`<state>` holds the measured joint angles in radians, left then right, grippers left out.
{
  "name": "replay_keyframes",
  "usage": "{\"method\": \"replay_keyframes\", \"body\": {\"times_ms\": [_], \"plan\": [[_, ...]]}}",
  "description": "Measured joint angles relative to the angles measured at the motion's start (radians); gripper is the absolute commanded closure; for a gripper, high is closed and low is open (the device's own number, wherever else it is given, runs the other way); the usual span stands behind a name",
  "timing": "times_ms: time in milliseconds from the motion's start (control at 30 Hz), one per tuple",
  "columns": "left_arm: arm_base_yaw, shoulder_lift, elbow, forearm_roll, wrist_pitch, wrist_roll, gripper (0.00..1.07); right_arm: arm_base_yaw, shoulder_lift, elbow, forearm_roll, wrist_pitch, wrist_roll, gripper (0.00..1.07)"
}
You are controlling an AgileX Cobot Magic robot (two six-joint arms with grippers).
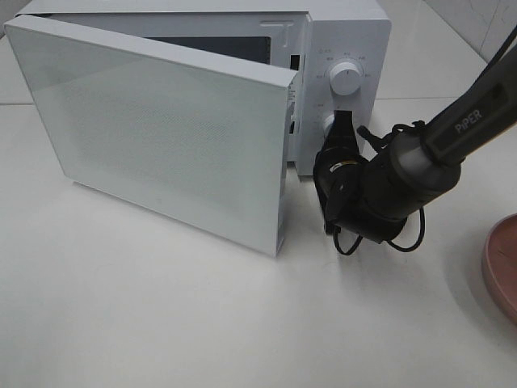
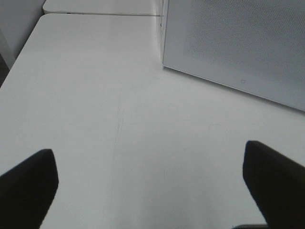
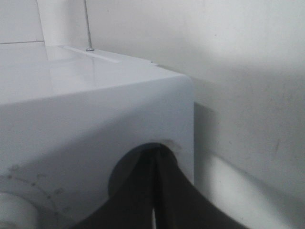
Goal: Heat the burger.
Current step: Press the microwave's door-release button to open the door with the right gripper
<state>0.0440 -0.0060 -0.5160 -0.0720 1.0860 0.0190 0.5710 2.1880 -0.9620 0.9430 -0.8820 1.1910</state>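
Tabletop (image 1: 161, 323) — open microwave (image 1: 347, 40), closed right gripper (image 1: 343, 120) at lower dial (image 1: 328, 124)

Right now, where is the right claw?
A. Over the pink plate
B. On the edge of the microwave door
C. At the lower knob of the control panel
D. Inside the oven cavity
C: the right claw, closed, is up against the lower knob of the microwave, below the upper knob and away from the open door and the pink plate.
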Motion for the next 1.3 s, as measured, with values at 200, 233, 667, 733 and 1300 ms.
{"method": "replay_keyframes", "body": {"times_ms": [200,233,667,733,1300], "plan": [[0.000,0.000,0.000,0.000,0.000,0.000,0.09,0.000,0.000,-0.001,0.001,0.000,-0.006,1.07],[0.000,0.000,0.000,0.000,0.000,0.000,0.09,0.000,0.000,-0.001,0.001,0.000,-0.006,1.07],[0.000,0.000,0.000,0.000,0.000,0.000,0.09,-0.007,-0.025,0.020,-0.043,0.022,-0.009,1.07],[0.000,0.000,0.000,0.000,0.000,0.000,0.09,-0.008,-0.030,0.024,-0.049,0.026,-0.009,1.07],[0.000,0.000,0.000,0.000,0.000,0.000,0.09,-0.028,-0.126,0.090,-0.096,0.120,-0.132,1.07]]}}
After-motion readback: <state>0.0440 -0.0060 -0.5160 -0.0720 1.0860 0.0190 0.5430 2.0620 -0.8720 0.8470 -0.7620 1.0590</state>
